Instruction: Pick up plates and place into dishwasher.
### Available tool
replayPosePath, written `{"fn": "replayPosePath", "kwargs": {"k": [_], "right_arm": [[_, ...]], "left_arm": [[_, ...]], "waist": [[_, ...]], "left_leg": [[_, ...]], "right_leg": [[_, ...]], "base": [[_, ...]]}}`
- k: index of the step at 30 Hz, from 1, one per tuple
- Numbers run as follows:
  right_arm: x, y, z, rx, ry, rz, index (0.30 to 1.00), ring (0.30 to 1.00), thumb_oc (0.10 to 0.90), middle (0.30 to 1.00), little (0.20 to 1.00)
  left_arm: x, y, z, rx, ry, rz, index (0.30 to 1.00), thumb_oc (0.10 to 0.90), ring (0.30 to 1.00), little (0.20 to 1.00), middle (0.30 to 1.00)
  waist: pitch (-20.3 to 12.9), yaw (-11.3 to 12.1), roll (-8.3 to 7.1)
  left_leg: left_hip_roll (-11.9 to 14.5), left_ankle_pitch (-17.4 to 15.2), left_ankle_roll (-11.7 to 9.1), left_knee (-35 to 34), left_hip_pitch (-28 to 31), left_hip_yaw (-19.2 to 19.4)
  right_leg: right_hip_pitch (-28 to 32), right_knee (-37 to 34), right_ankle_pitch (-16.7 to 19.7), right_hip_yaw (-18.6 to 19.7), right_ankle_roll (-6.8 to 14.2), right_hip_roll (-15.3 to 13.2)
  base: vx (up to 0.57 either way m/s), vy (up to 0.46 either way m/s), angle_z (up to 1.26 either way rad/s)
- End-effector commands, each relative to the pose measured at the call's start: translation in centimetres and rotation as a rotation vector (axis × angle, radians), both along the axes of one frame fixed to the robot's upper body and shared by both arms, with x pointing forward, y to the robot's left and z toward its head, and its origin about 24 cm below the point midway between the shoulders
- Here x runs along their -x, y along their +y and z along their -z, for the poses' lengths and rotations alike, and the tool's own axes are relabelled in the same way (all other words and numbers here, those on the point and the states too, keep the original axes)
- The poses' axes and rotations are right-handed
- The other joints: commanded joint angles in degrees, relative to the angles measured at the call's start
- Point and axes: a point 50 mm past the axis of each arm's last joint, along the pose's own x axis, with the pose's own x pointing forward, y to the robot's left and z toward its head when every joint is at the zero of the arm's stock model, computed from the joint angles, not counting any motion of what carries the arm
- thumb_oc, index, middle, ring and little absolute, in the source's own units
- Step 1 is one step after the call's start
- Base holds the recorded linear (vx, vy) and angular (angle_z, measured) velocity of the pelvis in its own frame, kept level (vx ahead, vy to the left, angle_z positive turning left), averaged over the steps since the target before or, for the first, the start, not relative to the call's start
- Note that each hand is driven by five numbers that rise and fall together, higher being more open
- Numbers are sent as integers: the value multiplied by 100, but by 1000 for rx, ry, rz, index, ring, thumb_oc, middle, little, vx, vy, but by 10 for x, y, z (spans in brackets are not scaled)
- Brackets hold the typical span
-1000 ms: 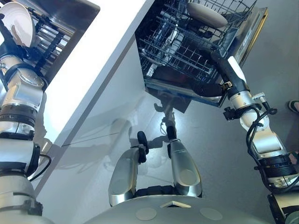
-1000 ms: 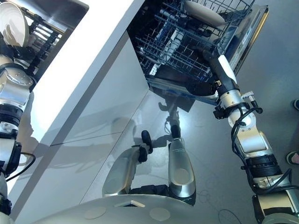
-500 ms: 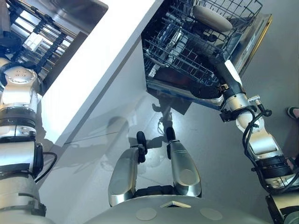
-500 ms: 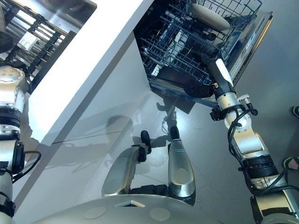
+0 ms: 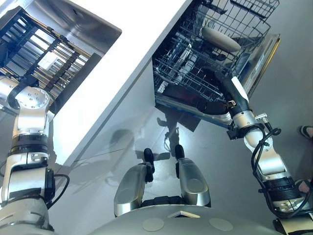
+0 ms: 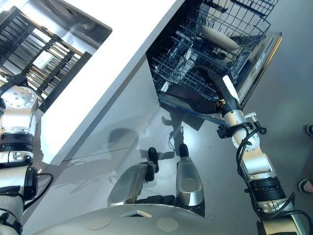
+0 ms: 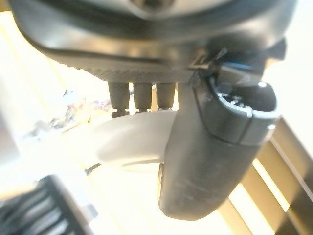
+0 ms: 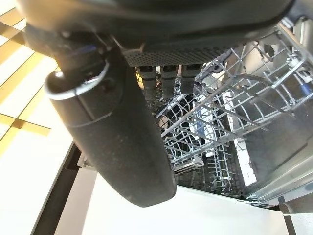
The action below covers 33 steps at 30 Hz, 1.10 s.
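Observation:
My left hand (image 7: 146,44) is shut on a white plate (image 7: 129,144), with the rim pinched between its fingers (image 7: 142,98) and thumb (image 7: 215,147). My right hand (image 5: 223,79) reaches into the open dishwasher (image 5: 264,58), beside the lower rack (image 5: 183,73). Its fingers (image 8: 166,78) are straight over the rack wires and hold nothing. A pale plate (image 5: 221,39) lies tilted in the upper rack (image 5: 239,17), above the right hand.
A white countertop (image 5: 127,54) runs between the dishwasher and a steel sink (image 5: 93,29) with a dark dish rack (image 5: 44,54) in it. A person's shoe (image 5: 307,131) shows on the grey floor at the right edge.
The camera has shifted. My left arm has carried the white plate out past the upper left of the head views. The right hand stays at the lower rack.

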Motion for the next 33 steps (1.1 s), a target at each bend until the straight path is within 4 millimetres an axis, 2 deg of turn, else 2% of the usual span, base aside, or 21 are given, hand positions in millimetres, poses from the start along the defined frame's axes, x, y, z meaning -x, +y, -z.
{"fn": "replayPosePath", "kwargs": {"k": [1, 5, 7, 11, 13, 18, 22, 25, 29, 33], "right_arm": [[7, 8, -41, -43, -249, -82, 900, 900, 800, 900, 900], [8, 9, -42, -52, -257, -88, 900, 900, 800, 900, 900], [9, 10, -45, -66, -275, -89, 900, 900, 800, 900, 900], [10, 9, -52, -84, -320, -84, 900, 900, 800, 900, 900], [11, 7, -59, -93, -365, -71, 900, 900, 800, 900, 900], [14, 5, -88, -139, -540, -53, 900, 900, 800, 900, 900], [14, 9, -110, -183, -674, -65, 900, 900, 800, 900, 900], [18, 14, -121, -236, -734, -139, 900, 900, 800, 900, 900], [19, 25, -131, -307, -750, -259, 900, 900, 800, 900, 900], [10, 43, -134, -329, -665, -415, 900, 900, 800, 900, 900]], "left_arm": [[16, -2, -30, -231, -125, 3, 300, 100, 300, 200, 300], [18, -11, -39, -321, -139, 42, 300, 100, 300, 200, 300], [21, -18, -47, -379, -159, 89, 300, 100, 300, 200, 300], [24, -28, -50, -409, -161, 228, 300, 100, 300, 200, 300], [23, -38, -47, -414, -131, 338, 300, 100, 300, 200, 300], [9, -60, -19, -340, 119, 636, 300, 100, 300, 200, 300], [4, -87, -13, -369, 178, 858, 300, 100, 300, 200, 300], [3, -106, -12, -400, 222, 1037, 300, 100, 300, 200, 300], [-3, -120, -5, -414, 301, 1170, 300, 100, 300, 200, 300], [-11, -134, 0, -436, 380, 1296, 300, 100, 300, 200, 300]], "waist": [[-1096, 119, 116], [-1307, 140, 177], [-1443, 171, 212], [-1574, 228, 235], [-1611, 254, 238], [-1636, 340, 260], [-1667, 431, 260], [-1699, 478, 250], [-1753, 519, 223], [-1806, 552, 191]], "left_leg": [[-206, -680, -112, -338, 590, -27], [-144, -576, -159, -639, 810, -86], [-92, -510, -197, -838, 955, -129], [-31, -463, -231, -1015, 1138, -188], [3, -456, -240, -1062, 1199, -205], [61, -361, -266, -1274, 1348, -257], [91, -231, -311, -1377, 1339, -263], [114, -197, -327, -1395, 1333, -249], [111, -206, -324, -1449, 1377, -259], [111, -199, -326, -1472, 1398, -256]], "right_leg": [[-41, 100, -445, -197, -126, 468], [177, -10, -517, -262, -161, 541], [325, -76, -570, -317, -188, 600], [540, -146, -646, -381, -223, 658], [610, -149, -683, -399, -238, 682], [814, -237, -710, -497, -240, 741], [901, -381, -617, -567, -243, 775], [939, -436, -599, -622, -237, 778], [1031, -506, -636, -665, -241, 779], [1096, -584, -619, -726, -255, 766]], "base": [[0, -109, 16], [-17, -112, 16], [-52, -164, 16], [-60, -125, 13], [-87, -112, 15], [-112, -85, 14], [-108, -53, 10], [-70, -46, 16], [-32, -41, 6], [-49, -35, 8]]}}
